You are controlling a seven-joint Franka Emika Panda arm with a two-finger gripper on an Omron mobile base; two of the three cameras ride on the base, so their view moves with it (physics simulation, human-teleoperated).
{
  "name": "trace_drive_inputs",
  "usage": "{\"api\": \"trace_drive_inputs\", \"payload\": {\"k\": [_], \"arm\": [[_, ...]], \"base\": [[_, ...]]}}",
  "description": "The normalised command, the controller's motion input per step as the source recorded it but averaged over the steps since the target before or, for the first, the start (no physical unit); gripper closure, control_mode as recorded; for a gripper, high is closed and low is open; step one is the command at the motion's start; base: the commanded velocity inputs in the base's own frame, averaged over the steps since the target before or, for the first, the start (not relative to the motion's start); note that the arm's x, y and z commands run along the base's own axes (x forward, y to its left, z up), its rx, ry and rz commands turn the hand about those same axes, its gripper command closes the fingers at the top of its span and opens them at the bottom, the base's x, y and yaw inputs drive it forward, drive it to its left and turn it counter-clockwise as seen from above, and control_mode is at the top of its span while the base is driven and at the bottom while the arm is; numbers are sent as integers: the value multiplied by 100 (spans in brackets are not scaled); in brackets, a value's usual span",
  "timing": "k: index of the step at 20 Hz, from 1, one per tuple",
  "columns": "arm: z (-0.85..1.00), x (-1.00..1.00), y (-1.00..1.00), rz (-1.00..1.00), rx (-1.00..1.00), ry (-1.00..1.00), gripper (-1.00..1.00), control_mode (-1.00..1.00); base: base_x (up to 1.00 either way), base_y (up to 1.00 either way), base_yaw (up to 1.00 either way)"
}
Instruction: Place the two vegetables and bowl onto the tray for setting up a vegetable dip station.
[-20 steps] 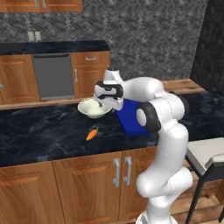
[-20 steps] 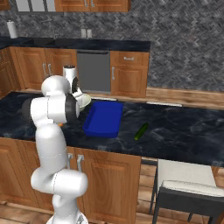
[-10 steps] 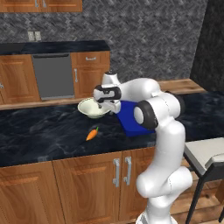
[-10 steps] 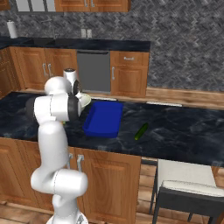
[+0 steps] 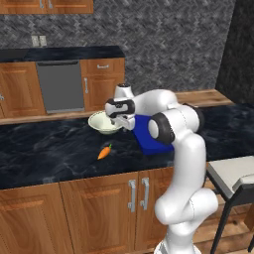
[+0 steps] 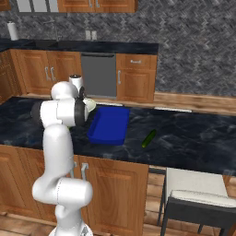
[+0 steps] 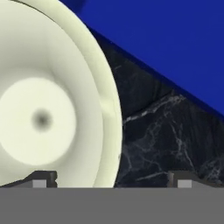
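Blue tray [image 5: 151,136] stayed empty; we had brought our gripper [image 7: 111,177] lower over the bowl [image 5: 104,122] beside it, jaws wide astride its rim, nothing grasped yet.

I face a dark black marble-patterned countertop [image 5: 44,149] on brown wooden base cabinets [image 5: 74,213] with silver bar handles. Behind it: grey herringbone-tiled wall [image 6: 193,41], second dark counter [image 6: 115,46], grey steel dishwasher front [image 6: 98,76], white wall outlet [image 6: 91,35]. To my right, a dark-framed chair with pale cushion [image 6: 198,196] on wooden plank floor [image 6: 154,203].
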Motion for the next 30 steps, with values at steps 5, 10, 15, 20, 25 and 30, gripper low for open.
{"api": "trace_drive_inputs", "payload": {"k": [5,10,15,20,25,30], "arm": [[-11,23,0,-1,0,7,-100,-100],[-7,23,0,0,0,8,-100,-100],[-6,23,0,0,0,7,-100,-100],[-9,13,5,-3,0,8,-100,-100],[-9,12,9,-4,0,6,100,-100],[-4,12,4,-2,0,2,100,-100]], "base": [[0,0,0],[0,0,0],[0,0,0],[0,0,0],[0,0,0],[0,0,0]]}}
